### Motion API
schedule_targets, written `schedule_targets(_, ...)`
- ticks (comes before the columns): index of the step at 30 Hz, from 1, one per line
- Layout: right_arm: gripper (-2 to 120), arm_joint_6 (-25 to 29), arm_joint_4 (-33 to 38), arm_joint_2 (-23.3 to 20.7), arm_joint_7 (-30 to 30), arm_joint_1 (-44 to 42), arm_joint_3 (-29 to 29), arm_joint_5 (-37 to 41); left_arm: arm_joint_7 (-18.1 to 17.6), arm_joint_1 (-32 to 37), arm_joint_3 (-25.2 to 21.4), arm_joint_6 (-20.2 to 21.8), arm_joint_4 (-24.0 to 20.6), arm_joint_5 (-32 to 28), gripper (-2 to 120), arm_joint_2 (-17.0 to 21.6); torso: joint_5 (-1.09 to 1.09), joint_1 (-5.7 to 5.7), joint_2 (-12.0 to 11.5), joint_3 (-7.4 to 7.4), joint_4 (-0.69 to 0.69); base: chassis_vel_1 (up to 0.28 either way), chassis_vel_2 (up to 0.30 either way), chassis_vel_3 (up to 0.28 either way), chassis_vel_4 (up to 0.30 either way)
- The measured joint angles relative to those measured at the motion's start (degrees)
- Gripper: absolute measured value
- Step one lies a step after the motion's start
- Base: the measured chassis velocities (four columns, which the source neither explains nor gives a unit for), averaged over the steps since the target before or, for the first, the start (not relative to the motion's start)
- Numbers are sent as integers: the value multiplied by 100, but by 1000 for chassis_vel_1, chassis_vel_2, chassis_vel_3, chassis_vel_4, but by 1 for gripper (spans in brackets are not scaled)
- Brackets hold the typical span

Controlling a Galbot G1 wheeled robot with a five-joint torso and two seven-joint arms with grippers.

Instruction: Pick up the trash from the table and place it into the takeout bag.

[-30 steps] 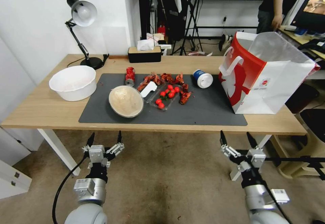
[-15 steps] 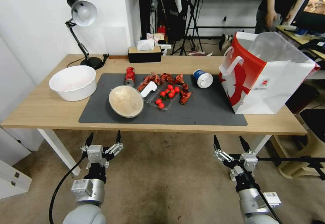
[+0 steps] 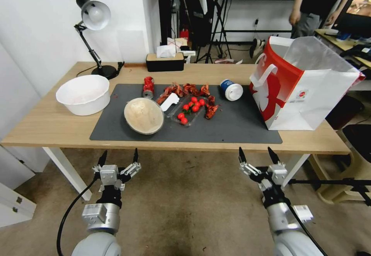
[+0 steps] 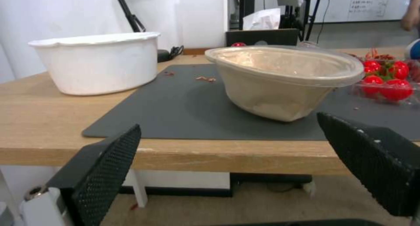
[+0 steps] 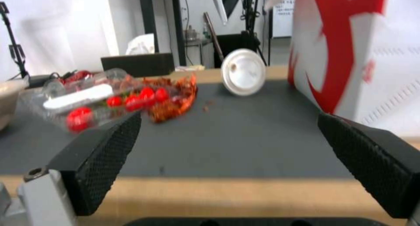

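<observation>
Below the table point(image 3: 50, 126) edge, right pincer point(image 3: 259, 156) (spread) has shifted leftward — left pincer point(image 3: 119, 158) spread, unmoved.

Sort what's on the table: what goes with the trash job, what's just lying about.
Job: beige bowl, red can, blue cup, takeout bag.
Lying about: white bowl, cherry tomato tray, desk lamp, tissue box.
</observation>
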Motion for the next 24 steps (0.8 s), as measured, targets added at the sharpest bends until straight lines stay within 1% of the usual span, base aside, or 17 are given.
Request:
schedule_targets(2,100,-73,0,-19,50,115,-63,-17,0,7,-4,-1,-3,1,100,-2,0,0,0,0,0,0,0,0,0)
schedule_targets(6,100,-564,27,-138,282,738,-350,-46,-1,-67,-23,40,-58,-1,100,-66,0,0,0,0,0,0,0,0,0)
schedule_targets(7,100,-564,27,-138,282,738,-350,-46,-1,-67,-23,40,-58,-1,100,-66,0,0,0,0,0,0,0,0,0)
schedule_targets(9,100,-899,64,-202,379,1042,-489,-11,-2,-74,-24,76,-79,-4,100,-68,0,0,0,0,0,0,0,0,0)
schedule_targets(13,100,-1065,73,-229,433,1173,-572,18,-2,-69,-27,80,-79,-4,100,-61,0,0,0,0,0,0,0,0,0)
schedule_targets(15,100,-1486,60,-326,582,1563,-788,131,-2,-60,-49,83,-79,-6,100,-38,0,0,0,0,0,0,0,0,0)
schedule_targets(16,100,-1486,60,-326,582,1563,-788,131,-2,-60,-49,83,-79,-6,100,-38,0,0,0,0,0,0,0,0,0)
schedule_targets(23,100,-2057,-150,-530,795,2404,-1141,517,-2,-57,-39,89,-76,22,100,-70,0,1,0,1,0,0,0,0,0)
schedule_targets(24,100,-2057,-150,-530,795,2404,-1141,517,-2,-57,-39,89,-76,22,100,-70,0,1,0,1,0,0,0,0,0)
